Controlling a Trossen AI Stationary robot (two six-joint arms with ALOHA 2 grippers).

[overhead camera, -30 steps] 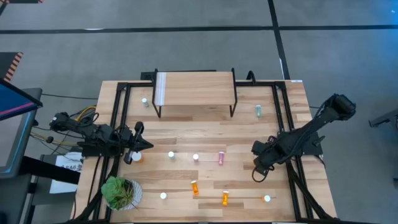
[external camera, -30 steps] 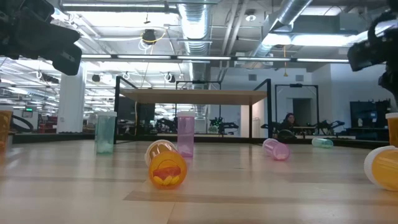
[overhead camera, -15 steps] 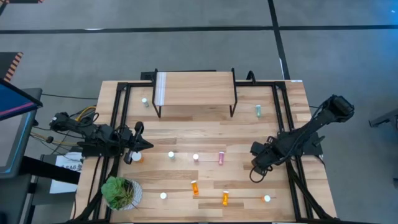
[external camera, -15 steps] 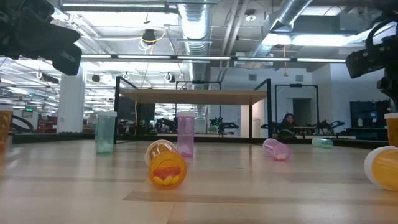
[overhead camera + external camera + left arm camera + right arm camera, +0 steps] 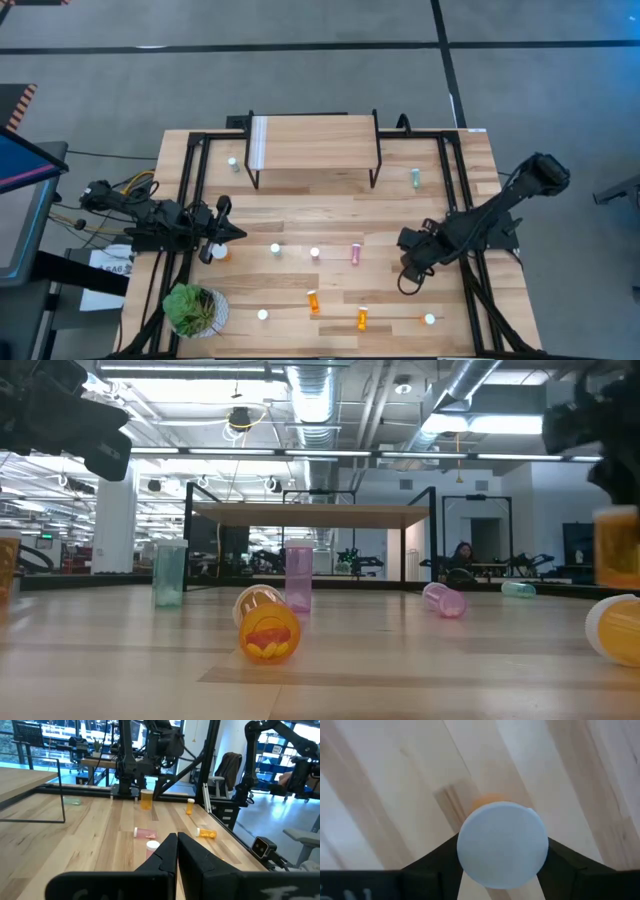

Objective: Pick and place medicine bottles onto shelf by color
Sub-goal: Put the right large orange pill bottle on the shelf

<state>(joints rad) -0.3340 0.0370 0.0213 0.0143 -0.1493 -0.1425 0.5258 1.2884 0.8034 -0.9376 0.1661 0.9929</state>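
My right gripper (image 5: 406, 272) stands over the table's right half, shut on an orange bottle with a white cap (image 5: 502, 845). That bottle also shows in the low view (image 5: 618, 548) and in the left wrist view (image 5: 146, 799). My left gripper (image 5: 236, 234) waits shut and empty at the table's left side, next to an orange bottle (image 5: 220, 254). Other bottles stand or lie on the table: a pink one (image 5: 354, 254) and two orange ones (image 5: 313, 300) (image 5: 362, 319) on their sides, a green one (image 5: 415, 178) right of the shelf. The shelf (image 5: 315, 143) stands on its black legs at the far middle. My right gripper pinches the bottle's white cap by its rim (image 5: 465, 851) between the two fingers (image 5: 432, 865). The fingers come from above, pointing down. The bottle hangs upright below them, a little above the tabletop in the low view.
A potted plant (image 5: 193, 308) stands at the near left corner. White-capped upright bottles (image 5: 275, 249) (image 5: 314, 253) (image 5: 263, 315) (image 5: 429, 319) dot the table's middle and near side, and one (image 5: 233, 162) stands left of the shelf. Black frame rails (image 5: 190, 200) run along both sides.
My right gripper has moved a little toward the table's left edge and has risen with the orange bottle, which has gone up from the tabletop and stays upright.
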